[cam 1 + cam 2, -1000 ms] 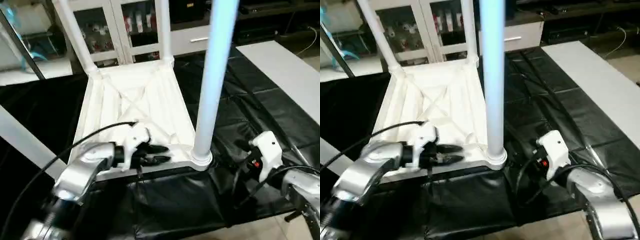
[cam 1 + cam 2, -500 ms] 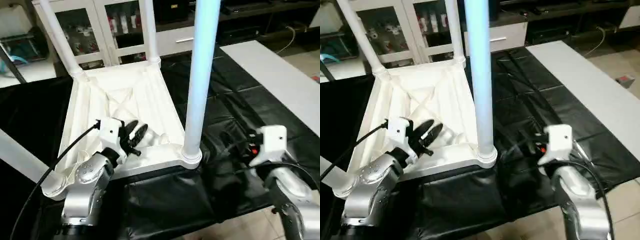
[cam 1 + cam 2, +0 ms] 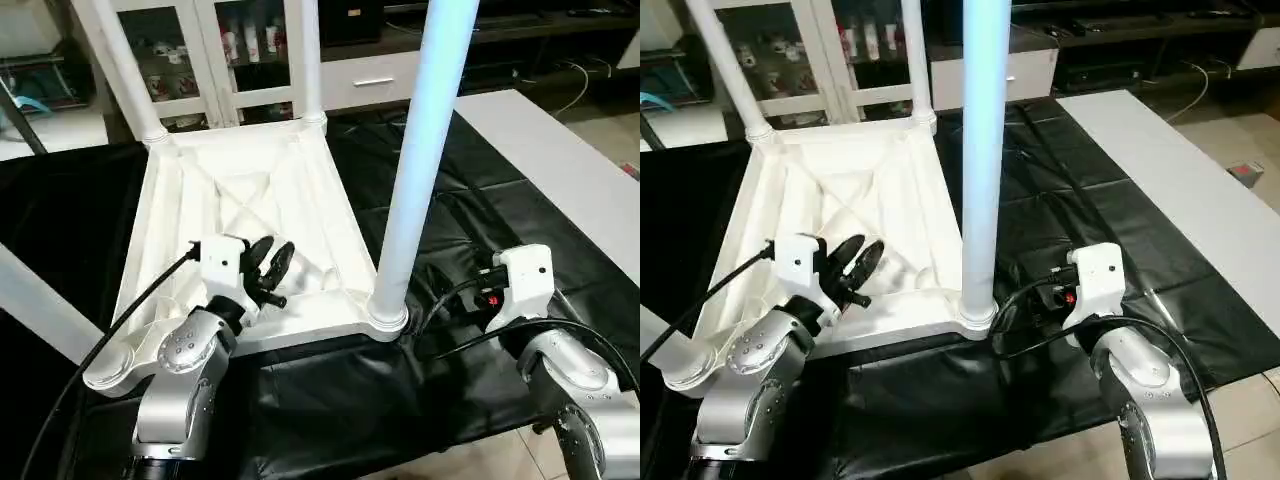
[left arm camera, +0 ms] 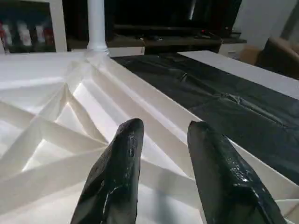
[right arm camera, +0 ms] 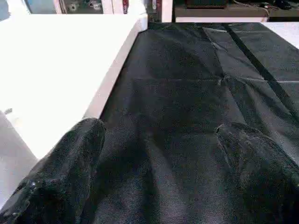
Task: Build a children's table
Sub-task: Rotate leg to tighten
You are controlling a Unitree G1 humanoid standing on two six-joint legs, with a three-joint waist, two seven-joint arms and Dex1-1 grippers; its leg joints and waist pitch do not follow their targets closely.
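Four legs (image 3: 420,160) stand in the upturned tabletop (image 3: 250,200); both the left gripper (image 3: 268,268), centre-left, and right gripper (image 5: 154,154) are spread, empty; a stray swing could unseat one

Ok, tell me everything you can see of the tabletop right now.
The tabletop is a white plastic rectangle lying upside down on the black-covered work table, its ribbed underside up, with ribs crossing diagonally at the middle. Legs stand upright in three round corner sockets: two far ones and the near right one. A fourth leg slants away from the near left corner. The left gripper hovers open over the ribs, holding nothing.
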